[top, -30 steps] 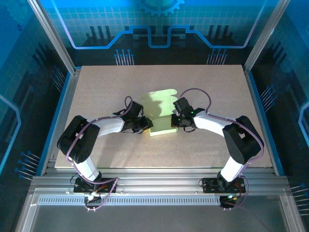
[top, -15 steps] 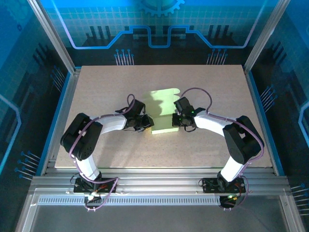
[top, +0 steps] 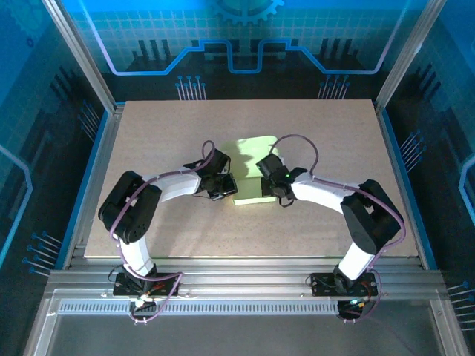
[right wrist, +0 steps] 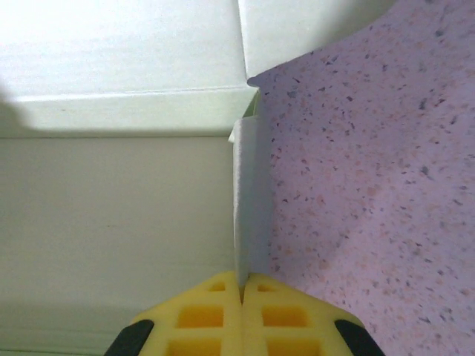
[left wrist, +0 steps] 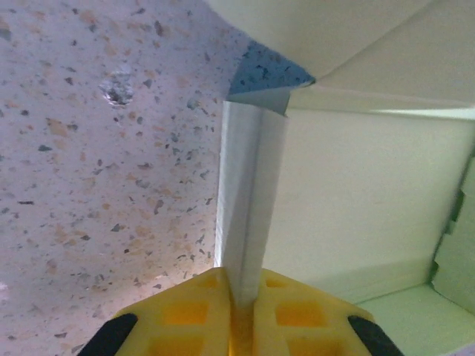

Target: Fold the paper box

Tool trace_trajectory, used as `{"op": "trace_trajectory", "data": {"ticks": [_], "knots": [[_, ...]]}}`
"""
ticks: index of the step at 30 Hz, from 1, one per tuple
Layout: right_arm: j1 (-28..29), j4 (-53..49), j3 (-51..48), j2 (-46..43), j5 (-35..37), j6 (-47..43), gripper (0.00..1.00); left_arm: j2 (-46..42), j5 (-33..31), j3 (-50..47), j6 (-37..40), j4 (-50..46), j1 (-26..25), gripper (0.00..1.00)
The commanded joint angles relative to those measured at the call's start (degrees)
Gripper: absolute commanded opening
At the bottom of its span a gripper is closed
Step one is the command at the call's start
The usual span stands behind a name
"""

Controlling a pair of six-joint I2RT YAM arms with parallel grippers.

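Paper box (top: 251, 194): pale green card, partly folded, lying near middle of speckled table (top: 148, 133), between both grippers. Panel with rounded tabs extends toward far side. Left gripper (top: 227, 185) at box's left edge; wrist view shows yellow pads (left wrist: 185, 311) closing around upright left side flap (left wrist: 251, 193). Right gripper (top: 266, 182) at box's right edge; pads (right wrist: 289, 311) pressed together on thin upright right side flap (right wrist: 245, 193).

Speckled beige table (top: 148, 148) inside blue-lit panelled enclosure (top: 237, 44).
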Motion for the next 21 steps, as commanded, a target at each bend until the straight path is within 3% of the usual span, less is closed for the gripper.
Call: {"op": "trace_trajectory", "data": {"ticks": [1, 14, 21], "knots": [[4.9, -1.8, 2.5, -2.1, 6.6, 2.8, 0.0, 2.5, 0.2, 0.7, 0.9, -2.8, -1.3, 0.04], [17.7, -3.5, 8.9, -6.0, 28.5, -1.9, 0.0, 1.1, -3.1, 4.1, 1.3, -3.5, -1.4, 0.0], [21.1, 0.1, 9.1, -6.8, 33.7, -6.4, 0.0, 1.5, -3.8, 5.4, 0.6, -2.8, -1.4, 0.0]]}}
